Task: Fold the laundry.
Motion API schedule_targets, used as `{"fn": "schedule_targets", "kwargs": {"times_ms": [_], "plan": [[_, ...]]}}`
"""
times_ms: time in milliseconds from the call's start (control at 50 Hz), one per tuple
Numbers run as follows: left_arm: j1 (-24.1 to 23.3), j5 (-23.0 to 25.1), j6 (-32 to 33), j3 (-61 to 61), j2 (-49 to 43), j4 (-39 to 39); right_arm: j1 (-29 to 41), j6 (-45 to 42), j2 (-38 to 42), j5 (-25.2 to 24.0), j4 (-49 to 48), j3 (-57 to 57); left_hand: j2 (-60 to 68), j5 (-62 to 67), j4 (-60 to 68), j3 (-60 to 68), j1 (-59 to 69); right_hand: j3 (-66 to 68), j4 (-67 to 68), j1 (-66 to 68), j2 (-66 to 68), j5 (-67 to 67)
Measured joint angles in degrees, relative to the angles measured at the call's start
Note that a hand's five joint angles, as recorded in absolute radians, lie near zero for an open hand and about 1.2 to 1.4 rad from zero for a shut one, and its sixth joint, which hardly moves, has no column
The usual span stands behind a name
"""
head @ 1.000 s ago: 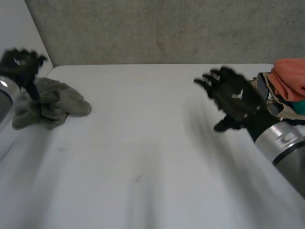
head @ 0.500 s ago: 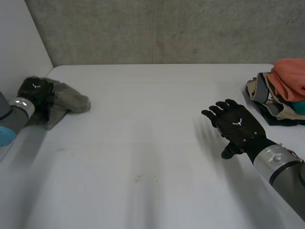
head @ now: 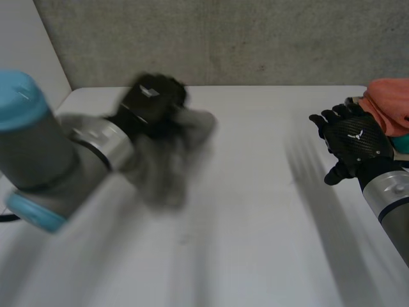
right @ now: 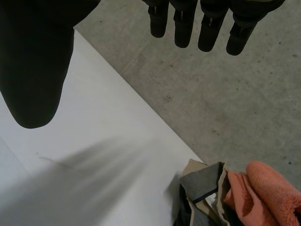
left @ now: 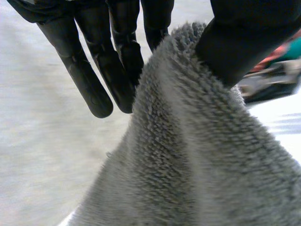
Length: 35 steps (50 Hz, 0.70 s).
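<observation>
Towel (left: 197,155) in left hand (head: 152,102) fingers (left: 89,82) over open table (head: 255,224).

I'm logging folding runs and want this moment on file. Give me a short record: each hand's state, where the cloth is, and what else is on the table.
left hand: fingers and thumb pinch the grey cloth
grey cloth: fleecy, hangs bunched from the left hand over the table's left half, not yet folded
right hand: open, fingers straight, holds nothing, beside the laundry pile
laundry pile: at the table's right edge, orange cloth on top
table: white
</observation>
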Motion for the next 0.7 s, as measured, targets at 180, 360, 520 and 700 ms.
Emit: {"fn": "schedule_targets", "kwargs": {"times_ms": [180, 360, 520, 700], "plan": [[-9.64, -1.58, 6.00, 2.73, -8.26, -2.88, -0.37, 2.69, 0.47, -0.40, 0.12, -0.36, -45.57, -45.00, -46.08, -45.26, -45.38, 0.00, 0.00, 0.00, 0.00, 0.00], [-7.08, -6.15, 8.07, 2.67, -0.90, -5.36, -0.65, 2.58, 0.71, -0.99, 2.90, -2.16, -50.06, -49.60, -50.48, -50.11, -46.32, 0.00, 0.00, 0.00, 0.00, 0.00], [-0.57, -10.01, 8.33, -2.11, 3.83, -5.64, 0.81, 2.90, 0.83, -1.15, 15.69, -6.13, -50.06, -49.60, -50.49, -50.11, -46.32, 0.00, 0.00, 0.00, 0.00, 0.00], [11.25, -9.87, 8.65, -9.83, 4.11, -5.90, 7.61, 10.23, 3.22, -1.41, 24.88, -9.86, -50.05, -49.59, -50.48, -50.11, -46.32, 0.00, 0.00, 0.00, 0.00, 0.00]]}}
